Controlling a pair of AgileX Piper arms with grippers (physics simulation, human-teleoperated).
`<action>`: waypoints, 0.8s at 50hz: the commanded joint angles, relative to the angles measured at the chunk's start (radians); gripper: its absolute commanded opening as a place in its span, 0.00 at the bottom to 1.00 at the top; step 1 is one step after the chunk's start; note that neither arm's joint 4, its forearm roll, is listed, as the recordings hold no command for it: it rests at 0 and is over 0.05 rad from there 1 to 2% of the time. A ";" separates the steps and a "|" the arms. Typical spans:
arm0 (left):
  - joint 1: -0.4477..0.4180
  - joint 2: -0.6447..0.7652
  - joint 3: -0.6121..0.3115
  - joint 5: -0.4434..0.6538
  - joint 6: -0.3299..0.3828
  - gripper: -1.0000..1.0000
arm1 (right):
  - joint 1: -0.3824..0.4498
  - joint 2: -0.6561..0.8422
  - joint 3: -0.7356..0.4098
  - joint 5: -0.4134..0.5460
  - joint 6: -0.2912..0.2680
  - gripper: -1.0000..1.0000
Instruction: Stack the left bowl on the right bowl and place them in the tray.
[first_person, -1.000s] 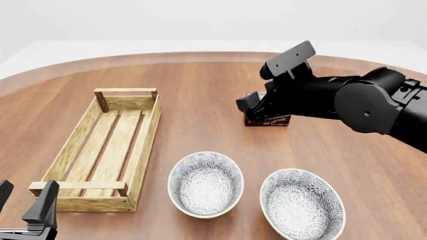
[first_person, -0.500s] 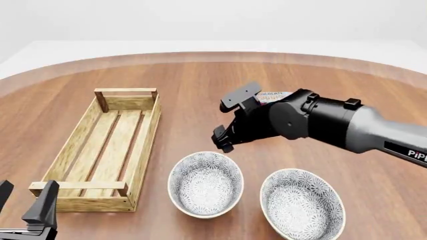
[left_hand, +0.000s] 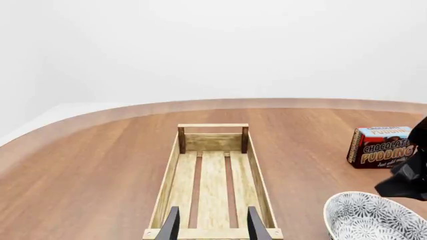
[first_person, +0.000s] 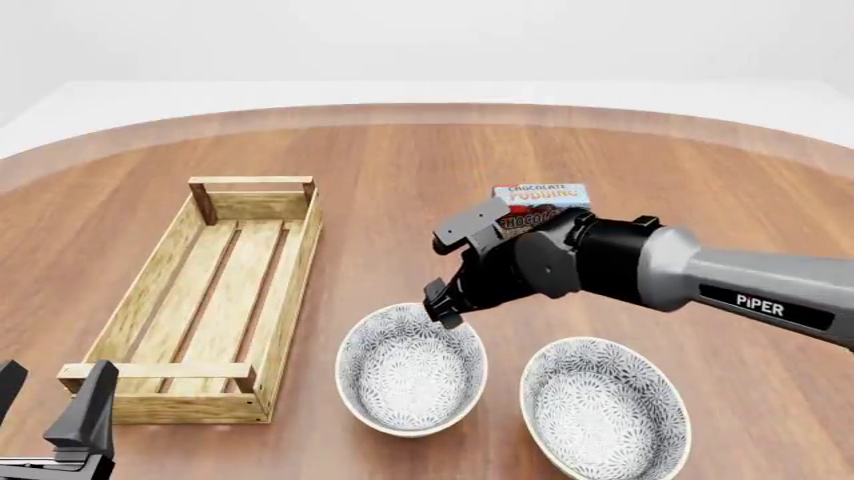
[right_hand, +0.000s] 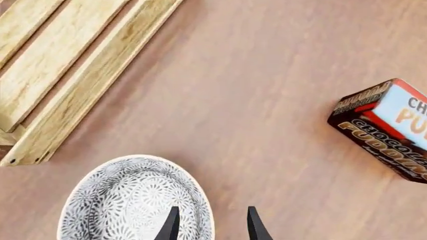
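Observation:
The left bowl (first_person: 410, 367) and the right bowl (first_person: 603, 410), both white with a grey floral pattern, stand side by side near the front of the table. The pale wooden tray (first_person: 296, 290) lies to their left. My right gripper (first_person: 441, 300) is open and low over the left bowl's far rim. In the right wrist view its fingers (right_hand: 172, 225) straddle the rim of that bowl (right_hand: 127, 200), one over the inside and one outside. My left gripper (first_person: 51, 395) is open and empty at the front left, in line with the tray (left_hand: 213, 185).
A chocolate pudding box (first_person: 541, 200) stands behind the right arm, also seen in the right wrist view (right_hand: 393, 130) and the left wrist view (left_hand: 380, 146). The tray's near corner (right_hand: 87, 85) lies close to the left bowl (left_hand: 373, 220).
My right gripper has swung from beside the pudding box toward the left and the front, coming down to the left bowl's far rim. The left arm has not moved.

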 joint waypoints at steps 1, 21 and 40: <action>0.000 0.000 0.000 0.000 0.000 1.00 | 0.000 0.043 0.011 -0.024 0.002 1.00; 0.000 0.000 0.000 0.000 0.000 1.00 | 0.008 0.089 0.038 -0.067 0.017 1.00; 0.000 0.000 0.000 0.000 0.000 1.00 | 0.035 0.132 0.062 -0.113 0.043 1.00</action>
